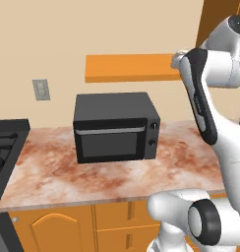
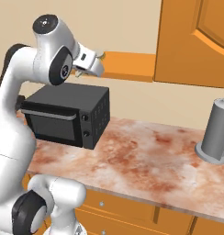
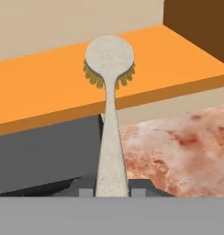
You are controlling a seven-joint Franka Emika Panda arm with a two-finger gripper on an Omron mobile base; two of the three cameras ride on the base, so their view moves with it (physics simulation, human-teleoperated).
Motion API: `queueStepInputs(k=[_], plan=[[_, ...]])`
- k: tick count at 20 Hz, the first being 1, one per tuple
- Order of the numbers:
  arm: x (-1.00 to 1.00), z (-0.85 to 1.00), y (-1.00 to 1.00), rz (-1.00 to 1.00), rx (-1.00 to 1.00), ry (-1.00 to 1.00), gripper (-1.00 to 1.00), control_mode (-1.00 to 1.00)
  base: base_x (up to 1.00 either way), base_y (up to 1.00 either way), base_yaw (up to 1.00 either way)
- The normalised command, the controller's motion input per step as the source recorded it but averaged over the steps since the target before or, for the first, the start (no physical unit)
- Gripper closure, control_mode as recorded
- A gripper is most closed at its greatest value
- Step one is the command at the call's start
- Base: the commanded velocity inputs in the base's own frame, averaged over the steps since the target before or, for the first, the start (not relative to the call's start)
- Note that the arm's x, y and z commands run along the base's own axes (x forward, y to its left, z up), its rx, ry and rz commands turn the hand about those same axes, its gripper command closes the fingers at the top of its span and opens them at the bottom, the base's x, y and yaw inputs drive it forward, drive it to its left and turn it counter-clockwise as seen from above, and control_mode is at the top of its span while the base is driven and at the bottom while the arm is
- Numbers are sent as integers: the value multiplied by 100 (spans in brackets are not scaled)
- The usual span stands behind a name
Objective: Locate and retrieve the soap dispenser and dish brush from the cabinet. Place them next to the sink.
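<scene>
The arm reaches high and forward, its claw (image 3: 112, 192) apparently clamped on the dish brush (image 3: 110, 114) handle.

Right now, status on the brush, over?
Gripper shut on dish brush handle. Brush head over orange shelf edge. Microwave directly below; counter beyond.

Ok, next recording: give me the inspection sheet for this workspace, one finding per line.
Surface: marbled reddish counter over orange base cabinets.
Job's things: dish brush held up by its handle, bristle head in front of the orange shelf and facing down; whether it touches the shelf cannot be told. Darker upper cabinet adjoins the shelf.
Clutter: black microwave under the shelf; tall grey cylinder on the counter to the right.
Grippers: gripper shut on the brush handle, raised at shelf height.
Cables: nothing seen.
Surroundings: beige wall with a switch plate; stove edge at left.
</scene>
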Motion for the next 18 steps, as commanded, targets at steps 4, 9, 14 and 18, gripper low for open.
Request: queueStepInputs(k=[4,9,14,18], plan=[[-100,-12,30,11,-3,4,100,-100,0,0,0],[-100,-21,26,11,-3,2,100,-100,0,0,0],[-100,-19,23,12,-4,3,100,-100,0,0,0],[-100,-31,4,17,-7,3,100,-100,0,0,0]])
